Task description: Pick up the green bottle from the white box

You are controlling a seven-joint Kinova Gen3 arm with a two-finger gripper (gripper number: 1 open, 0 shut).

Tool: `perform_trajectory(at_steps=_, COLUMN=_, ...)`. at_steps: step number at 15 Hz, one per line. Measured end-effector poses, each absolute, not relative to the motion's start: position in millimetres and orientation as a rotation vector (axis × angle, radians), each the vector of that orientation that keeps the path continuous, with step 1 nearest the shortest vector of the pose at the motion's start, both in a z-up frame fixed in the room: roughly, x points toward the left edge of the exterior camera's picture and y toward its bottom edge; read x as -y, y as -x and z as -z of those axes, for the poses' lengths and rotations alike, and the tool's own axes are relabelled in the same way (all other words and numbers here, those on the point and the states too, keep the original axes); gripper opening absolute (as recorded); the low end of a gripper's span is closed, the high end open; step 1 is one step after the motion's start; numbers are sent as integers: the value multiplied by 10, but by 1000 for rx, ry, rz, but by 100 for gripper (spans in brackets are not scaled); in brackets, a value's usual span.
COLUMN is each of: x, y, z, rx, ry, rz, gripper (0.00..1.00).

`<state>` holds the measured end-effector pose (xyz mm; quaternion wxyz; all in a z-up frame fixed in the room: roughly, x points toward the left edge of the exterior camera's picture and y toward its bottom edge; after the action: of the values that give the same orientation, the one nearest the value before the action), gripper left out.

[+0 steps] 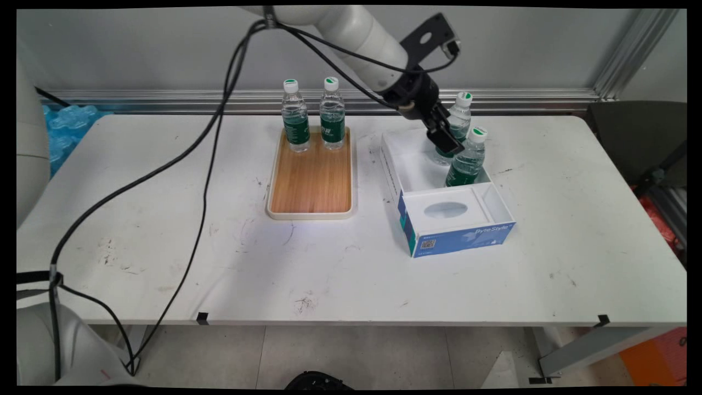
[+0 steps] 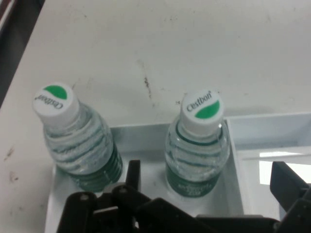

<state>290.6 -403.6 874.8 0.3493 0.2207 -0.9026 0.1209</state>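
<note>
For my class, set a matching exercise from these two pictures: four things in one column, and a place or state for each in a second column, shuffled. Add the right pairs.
Column one
1. two bottles at the left
2. two bottles at the right
3. gripper
4. wooden tray

Column two
A. above the open box, close by two bottles
B. flat on the white table, left of the box
C. upright at the tray's far end
D. standing inside the blue and white box

Pairs: 1-C, 2-D, 3-A, 4-B
</note>
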Motion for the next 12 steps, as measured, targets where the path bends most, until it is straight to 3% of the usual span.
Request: perform_trajectory(at_steps=12, x=4273, y=-2569, z=-8172, rx=2282, ry=-666, rz=-260, gripper=100)
